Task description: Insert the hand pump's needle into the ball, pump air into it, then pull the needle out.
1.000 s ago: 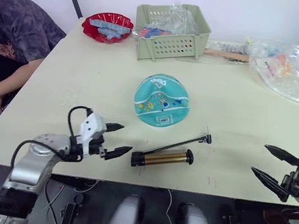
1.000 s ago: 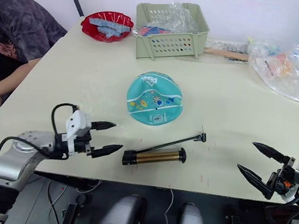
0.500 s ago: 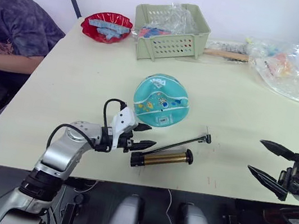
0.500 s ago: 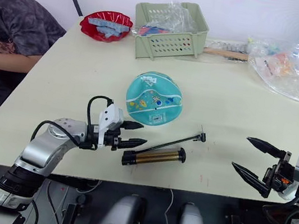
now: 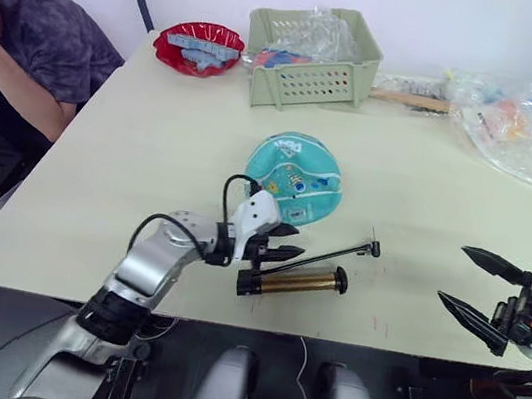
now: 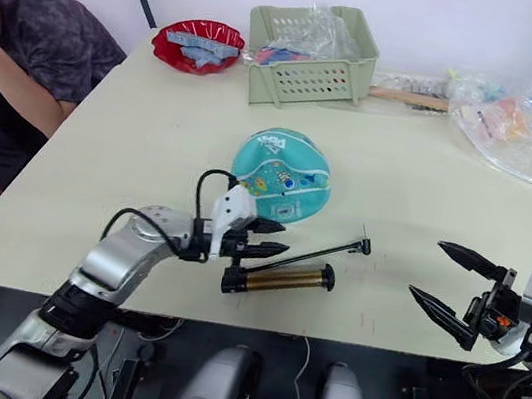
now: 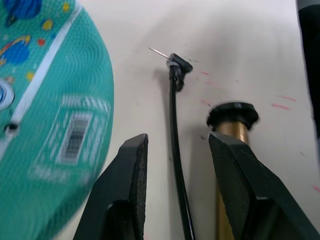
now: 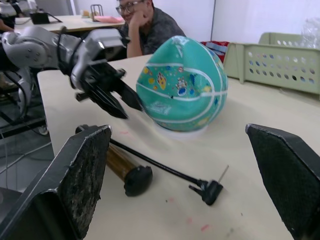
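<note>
The hand pump point(image 5: 291, 284) lay near the surface's front edge, its thin hose probably floppy. The left gripper point(image 5: 285, 242) hovered with fingers spread astride the hose; gripping by the needle point(image 7: 160, 52) fitting seemed wisest.

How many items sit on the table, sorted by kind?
Ball: 1
Hand pump with needle: 1
Green basket: 1
Red bowl: 1
Clear plastic bag: 1
Total: 5

L hand point(image 7: 177, 185) open astride hose point(image 7: 175, 145), by ball point(image 7: 45, 115).
</note>
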Controlling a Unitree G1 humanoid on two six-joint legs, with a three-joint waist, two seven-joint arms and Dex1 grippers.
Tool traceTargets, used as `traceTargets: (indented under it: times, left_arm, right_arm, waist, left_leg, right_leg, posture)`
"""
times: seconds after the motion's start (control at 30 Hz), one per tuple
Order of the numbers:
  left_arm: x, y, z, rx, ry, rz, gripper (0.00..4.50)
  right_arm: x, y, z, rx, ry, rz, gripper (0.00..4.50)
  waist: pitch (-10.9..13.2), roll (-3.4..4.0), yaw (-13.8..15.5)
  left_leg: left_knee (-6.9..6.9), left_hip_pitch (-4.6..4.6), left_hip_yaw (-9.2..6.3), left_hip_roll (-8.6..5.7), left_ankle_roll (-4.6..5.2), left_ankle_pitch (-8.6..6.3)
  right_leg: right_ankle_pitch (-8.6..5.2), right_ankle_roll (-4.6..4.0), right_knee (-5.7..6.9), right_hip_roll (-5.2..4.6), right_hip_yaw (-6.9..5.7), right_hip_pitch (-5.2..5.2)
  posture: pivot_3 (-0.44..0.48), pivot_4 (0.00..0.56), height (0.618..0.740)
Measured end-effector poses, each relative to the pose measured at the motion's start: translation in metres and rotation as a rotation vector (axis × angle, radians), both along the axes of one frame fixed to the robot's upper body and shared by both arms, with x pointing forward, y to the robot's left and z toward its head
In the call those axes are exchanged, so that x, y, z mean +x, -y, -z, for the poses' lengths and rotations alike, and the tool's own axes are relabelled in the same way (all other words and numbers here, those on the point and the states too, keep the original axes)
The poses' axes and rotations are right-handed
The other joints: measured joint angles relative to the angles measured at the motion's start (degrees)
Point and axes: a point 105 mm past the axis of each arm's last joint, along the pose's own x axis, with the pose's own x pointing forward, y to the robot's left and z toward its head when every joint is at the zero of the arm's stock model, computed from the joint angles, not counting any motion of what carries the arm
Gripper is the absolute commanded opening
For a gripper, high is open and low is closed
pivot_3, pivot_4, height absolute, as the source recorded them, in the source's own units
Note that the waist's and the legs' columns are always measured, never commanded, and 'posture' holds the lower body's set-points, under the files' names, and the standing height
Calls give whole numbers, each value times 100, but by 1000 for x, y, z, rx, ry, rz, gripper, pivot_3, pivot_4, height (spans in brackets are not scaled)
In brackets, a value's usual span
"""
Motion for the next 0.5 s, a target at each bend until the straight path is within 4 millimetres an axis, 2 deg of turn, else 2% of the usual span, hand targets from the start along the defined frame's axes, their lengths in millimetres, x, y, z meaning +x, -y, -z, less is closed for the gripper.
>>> traceTargets:
  times: [0.07,0.37,0.5]
  left_arm:
    - [1,11,4,14,-3,14,2041]
    - [5,28,21,111,-24,-10,2041]
    - [5,48,22,137,-4,14,2041]
  right_arm:
    - [1,0,-1,-2,7,2,4500]
    - [1,-1,-1,-15,9,5,4500]
    - [0,-2,0,-23,9,17,4500]
  waist:
    - [0,0,-7]
    - [0,0,-9]
    - [0,0,4]
  left_leg:
    - [0,0,-2,0,0,0]
    - [-1,0,-9,2,0,0]
    - [0,0,-10,-2,0,0]
  right_leg:
    - [0,0,0,0,1,0]
    - [0,0,1,3,0,0]
    - [0,1,1,2,-1,2]
  posture:
    - [0,150,740]
    - [0,150,740]
    - [0,150,740]
